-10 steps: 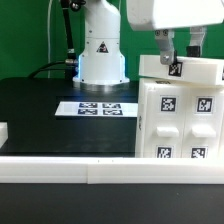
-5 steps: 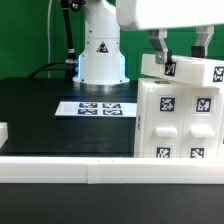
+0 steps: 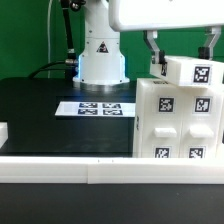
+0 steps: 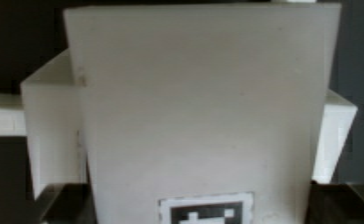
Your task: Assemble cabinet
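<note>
The big white cabinet (image 3: 178, 118) stands on the black worktop (image 3: 40, 115) at the exterior view's right. It has black-and-white square tags on its front. A small white block (image 3: 192, 70) with a tag sits tilted on top of it. The gripper (image 3: 183, 58) is over the block, with one of its fingers (image 3: 153, 55) on each side. The flat marker board (image 3: 98, 108) lies near the robot's white base (image 3: 101, 50).

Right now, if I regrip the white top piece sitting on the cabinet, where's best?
Probably from above, gripper straddling the top piece across its narrow width: its side faces look flat and parallel, and it rests tilted on the cabinet, leaving its top and sides free.
</note>
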Robot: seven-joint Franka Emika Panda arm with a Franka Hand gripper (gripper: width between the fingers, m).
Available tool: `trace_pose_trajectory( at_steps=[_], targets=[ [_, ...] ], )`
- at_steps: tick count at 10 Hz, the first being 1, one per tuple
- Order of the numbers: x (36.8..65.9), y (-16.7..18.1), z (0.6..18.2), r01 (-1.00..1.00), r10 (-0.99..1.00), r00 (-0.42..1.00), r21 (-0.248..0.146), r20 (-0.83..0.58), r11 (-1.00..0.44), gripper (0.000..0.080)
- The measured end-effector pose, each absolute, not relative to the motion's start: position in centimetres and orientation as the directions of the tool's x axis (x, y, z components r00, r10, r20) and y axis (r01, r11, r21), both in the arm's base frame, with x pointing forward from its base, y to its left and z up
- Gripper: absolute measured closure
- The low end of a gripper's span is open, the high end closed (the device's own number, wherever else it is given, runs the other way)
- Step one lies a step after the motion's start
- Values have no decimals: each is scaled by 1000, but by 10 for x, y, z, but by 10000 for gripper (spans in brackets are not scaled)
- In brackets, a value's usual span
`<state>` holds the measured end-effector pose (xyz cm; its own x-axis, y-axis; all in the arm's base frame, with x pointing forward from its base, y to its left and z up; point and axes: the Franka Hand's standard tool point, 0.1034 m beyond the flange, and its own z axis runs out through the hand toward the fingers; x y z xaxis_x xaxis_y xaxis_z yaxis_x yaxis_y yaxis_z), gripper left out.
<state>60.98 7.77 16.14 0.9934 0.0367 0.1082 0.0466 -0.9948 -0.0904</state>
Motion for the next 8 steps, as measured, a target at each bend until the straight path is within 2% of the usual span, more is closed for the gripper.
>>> trace_pose_trajectory(
  at_steps=[3,8],
  targets=[
    [611,79,161,-205,-217,972,-130,86,-970,240],
    [610,81,161,-525,-536,844,-158,33,-836,240]
  ],
)
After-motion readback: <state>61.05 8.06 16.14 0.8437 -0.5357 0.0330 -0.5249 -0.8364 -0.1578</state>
